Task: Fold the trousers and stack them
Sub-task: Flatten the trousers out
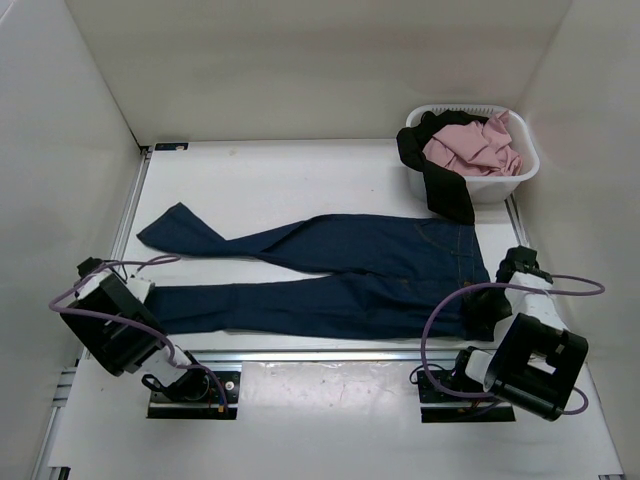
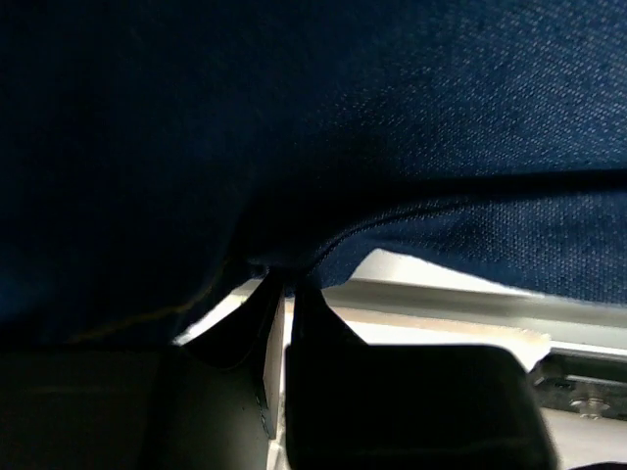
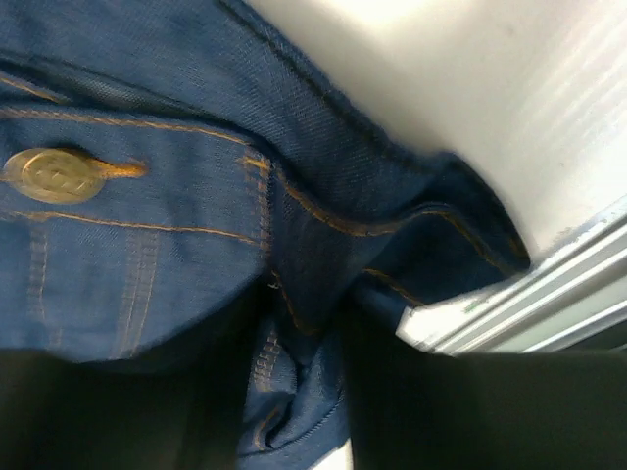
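Jeans (image 1: 340, 275) lie flat across the table (image 1: 300, 180), waist right, legs left. Left gripper (image 2: 284, 281) pinches the near leg's hem. Right gripper (image 3: 294, 338) straddles the waistband near the metal button (image 3: 54, 174); I cannot tell whether it grips.

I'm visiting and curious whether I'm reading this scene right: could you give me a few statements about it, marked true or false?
1. The trousers lie unfolded on the table. True.
2. The basket holds a pink cloth. True.
3. The left claw hangs open above the trousers. False: it is shut on a trouser leg's end.
4. The basket stands at the table's near left corner. False: it stands at the far right.
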Controlling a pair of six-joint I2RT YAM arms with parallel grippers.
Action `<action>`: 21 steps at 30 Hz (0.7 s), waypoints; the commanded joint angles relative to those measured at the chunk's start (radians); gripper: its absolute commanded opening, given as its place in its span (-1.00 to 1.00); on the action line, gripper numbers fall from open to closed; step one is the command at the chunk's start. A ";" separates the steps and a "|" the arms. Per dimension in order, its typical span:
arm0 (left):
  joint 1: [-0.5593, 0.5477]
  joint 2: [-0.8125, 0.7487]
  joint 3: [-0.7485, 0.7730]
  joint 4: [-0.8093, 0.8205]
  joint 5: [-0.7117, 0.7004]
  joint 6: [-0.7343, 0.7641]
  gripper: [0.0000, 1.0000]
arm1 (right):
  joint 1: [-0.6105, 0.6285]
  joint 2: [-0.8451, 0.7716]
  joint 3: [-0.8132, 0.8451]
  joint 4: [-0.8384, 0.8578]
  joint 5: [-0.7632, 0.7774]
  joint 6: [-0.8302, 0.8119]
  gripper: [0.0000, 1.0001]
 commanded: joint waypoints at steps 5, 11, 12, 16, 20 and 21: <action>0.017 -0.031 -0.033 0.025 -0.013 0.048 -0.72 | -0.020 -0.036 0.022 -0.015 0.008 -0.035 0.02; 0.017 -0.076 -0.013 0.016 -0.013 0.059 -0.72 | -0.020 -0.134 0.163 -0.086 0.028 -0.132 0.02; 0.017 -0.076 -0.013 0.016 -0.013 0.059 -0.72 | -0.020 -0.148 0.183 -0.100 0.028 -0.162 0.02; 0.017 -0.097 -0.013 0.007 -0.002 0.068 -0.72 | 0.024 -0.236 0.245 -0.162 0.008 -0.198 -0.03; 0.017 -0.108 -0.013 0.007 -0.002 0.068 -0.72 | 0.110 -0.290 0.268 -0.199 0.054 -0.198 -0.03; 0.017 -0.108 -0.004 0.007 0.007 0.068 -0.72 | 0.145 -0.290 0.268 -0.199 0.054 -0.198 -0.07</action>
